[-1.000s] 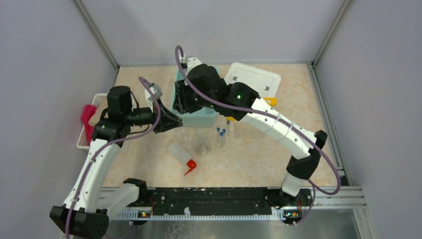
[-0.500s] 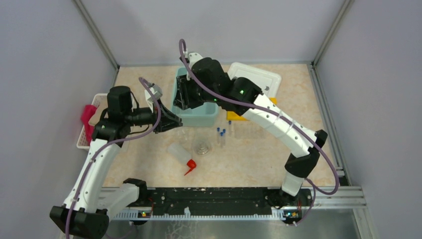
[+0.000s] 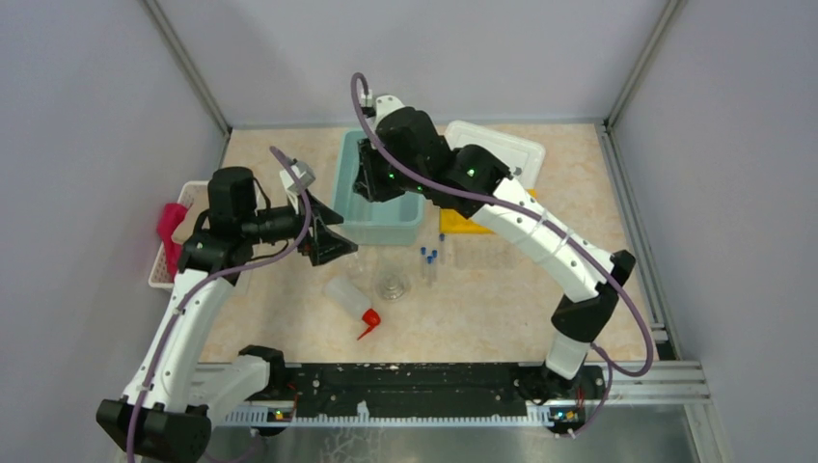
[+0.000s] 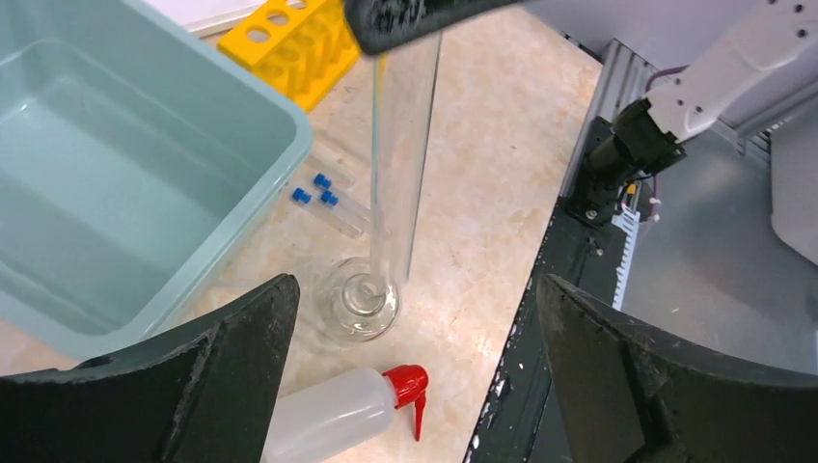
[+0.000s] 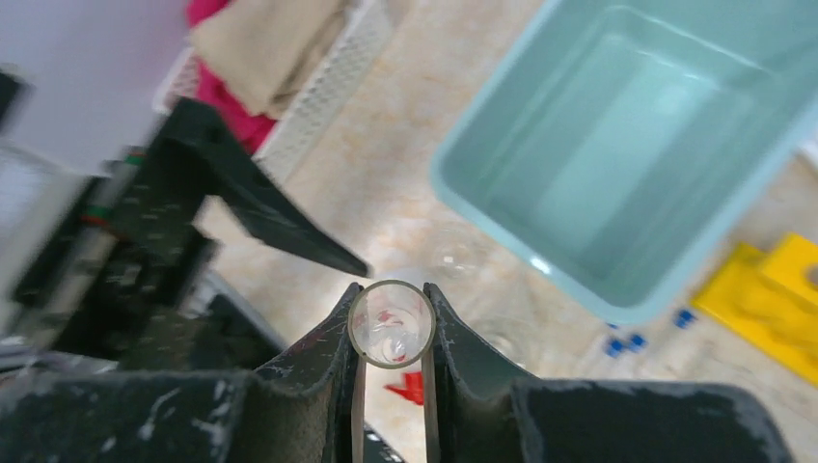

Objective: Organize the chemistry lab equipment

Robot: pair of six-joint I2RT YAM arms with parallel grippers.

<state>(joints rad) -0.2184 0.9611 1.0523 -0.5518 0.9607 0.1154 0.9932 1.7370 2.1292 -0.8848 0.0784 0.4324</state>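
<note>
A tall clear glass cylinder (image 4: 400,145) is held in the air, apart from the round glass foot (image 4: 357,299) on the table. My right gripper (image 5: 391,323) is shut on its open rim (image 5: 391,284) from above. My left gripper (image 4: 415,289) is open wide beside the cylinder's lower part, touching nothing. In the top view the right gripper (image 3: 374,183) hangs over the tub's near side and the left gripper (image 3: 333,241) points right. A white squeeze bottle (image 4: 328,420) with a red spout lies below the foot. Blue-capped tubes (image 4: 323,198) lie near a yellow rack (image 4: 289,39).
A teal tub (image 3: 386,230) stands empty at the back middle, with a white lid (image 3: 492,149) to its right. A white slatted basket (image 3: 178,260) with pink and tan cloths sits at the left edge. The black base rail (image 3: 415,381) runs along the near edge.
My left gripper has opened and let go of the glass cylinder. The right gripper has closed on the cylinder's rim and shifted slightly back and right.
</note>
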